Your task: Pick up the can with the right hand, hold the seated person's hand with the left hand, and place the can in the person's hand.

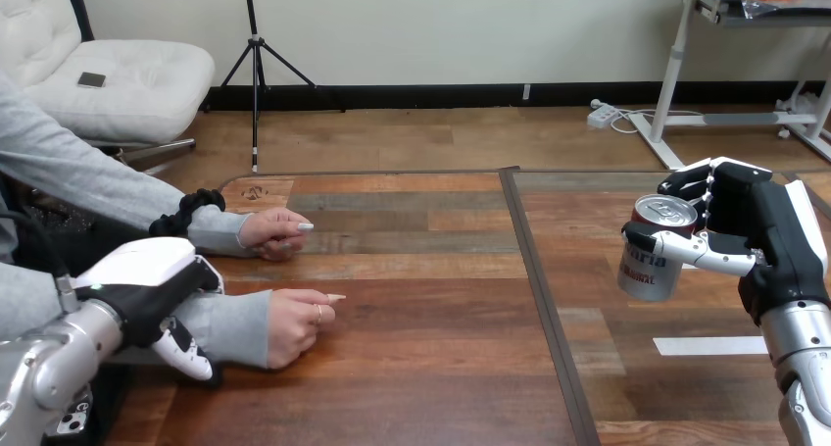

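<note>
Can [659,232] with blue-lettered label [644,277] sits clasped in right hand [759,225]; left hand's [147,274] grip unclear.

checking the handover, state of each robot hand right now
left robot hand: closed round the person's forearm
right robot hand: holding the can

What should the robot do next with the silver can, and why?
Probably carry the silver metal can leftward across the wooden table toward the person's nearer hand. The right hand grips the can, which looks lifted, at the table's far right and well apart from that hand. The left hand lies over the grey sleeve by the wrist.
</note>
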You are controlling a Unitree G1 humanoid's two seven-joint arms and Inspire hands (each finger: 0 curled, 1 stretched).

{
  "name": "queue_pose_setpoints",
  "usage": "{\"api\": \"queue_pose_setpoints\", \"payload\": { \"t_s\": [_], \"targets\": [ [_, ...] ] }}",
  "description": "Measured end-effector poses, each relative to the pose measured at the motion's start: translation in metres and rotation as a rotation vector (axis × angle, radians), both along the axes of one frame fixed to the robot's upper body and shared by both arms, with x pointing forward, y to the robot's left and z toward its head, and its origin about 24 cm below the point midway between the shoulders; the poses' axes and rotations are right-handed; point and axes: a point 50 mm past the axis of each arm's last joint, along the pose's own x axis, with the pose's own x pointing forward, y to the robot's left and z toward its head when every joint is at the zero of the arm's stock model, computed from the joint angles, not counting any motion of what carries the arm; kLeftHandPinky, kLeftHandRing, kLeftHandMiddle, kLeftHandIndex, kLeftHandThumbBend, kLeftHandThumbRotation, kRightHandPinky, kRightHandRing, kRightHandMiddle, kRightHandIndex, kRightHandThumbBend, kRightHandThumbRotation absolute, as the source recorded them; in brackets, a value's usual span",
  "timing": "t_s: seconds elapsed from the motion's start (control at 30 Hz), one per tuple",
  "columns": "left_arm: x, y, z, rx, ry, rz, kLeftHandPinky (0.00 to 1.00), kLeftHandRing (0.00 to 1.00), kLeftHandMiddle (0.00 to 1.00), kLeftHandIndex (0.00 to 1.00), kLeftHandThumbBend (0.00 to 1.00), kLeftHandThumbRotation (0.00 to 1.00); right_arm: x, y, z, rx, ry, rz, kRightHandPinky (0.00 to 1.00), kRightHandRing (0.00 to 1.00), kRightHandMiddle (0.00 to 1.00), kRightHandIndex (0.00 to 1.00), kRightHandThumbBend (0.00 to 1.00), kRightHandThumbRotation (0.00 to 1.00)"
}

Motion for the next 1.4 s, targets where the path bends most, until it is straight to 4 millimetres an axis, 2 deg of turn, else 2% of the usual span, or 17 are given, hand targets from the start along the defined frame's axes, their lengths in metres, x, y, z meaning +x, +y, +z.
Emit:
{"api": "queue_pose_setpoints", "payload": {
  "t_s": [0.53, 1.4],
  "targets": [
    [-0.008, 0.004, 0.0, -0.018, -0.056, -0.032, 0.27, 0.34, 0.42, 0.46, 0.86, 0.0, 0.0, 0.0, 0.0, 0.001, 0.0, 0.002, 0.23, 0.27, 0.38, 0.4, 0.88, 0.0],
    [-0.017, 0.008, 0.01, -0.09, -0.119, -0.01, 0.22, 0.29, 0.36, 0.48, 0.83, 0.0, 0.0, 0.001, 0.0, -0.002, 0.005, 0.016, 0.25, 0.29, 0.4, 0.4, 0.87, 0.0]
  ]
}}
